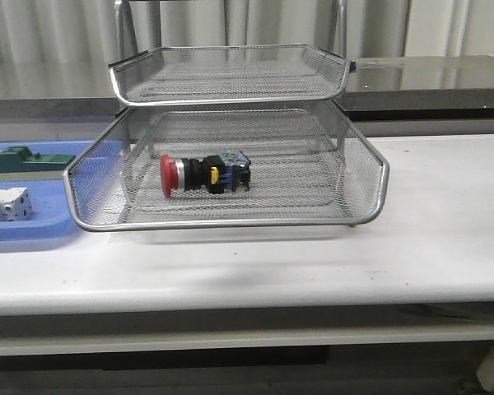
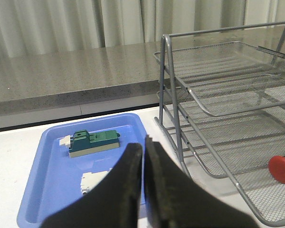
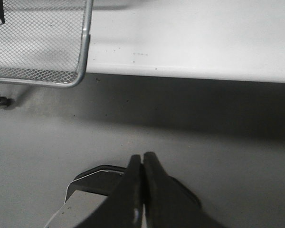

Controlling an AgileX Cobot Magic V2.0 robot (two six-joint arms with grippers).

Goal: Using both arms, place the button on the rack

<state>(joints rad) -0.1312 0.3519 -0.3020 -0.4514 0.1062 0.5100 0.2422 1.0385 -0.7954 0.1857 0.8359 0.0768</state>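
We find the button (image 1: pixel 204 174) lying on its side in the rack's (image 1: pixel 230 222) lower tray, long axis left-right with red head leftward, nearer our left gripper (image 2: pixel 143 147); it and the right gripper (image 3: pixel 142 159) are pressed closed, empty.

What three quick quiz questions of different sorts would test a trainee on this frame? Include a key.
1. True or false: the button lies on its side in the rack.
2. Which block sits farther back in the blue tray: A green, B white?
3. Fill in: both the left hand and the right hand are ____.

Key: 1 true. 2 A, the green block, behind the white block. 3 shut.
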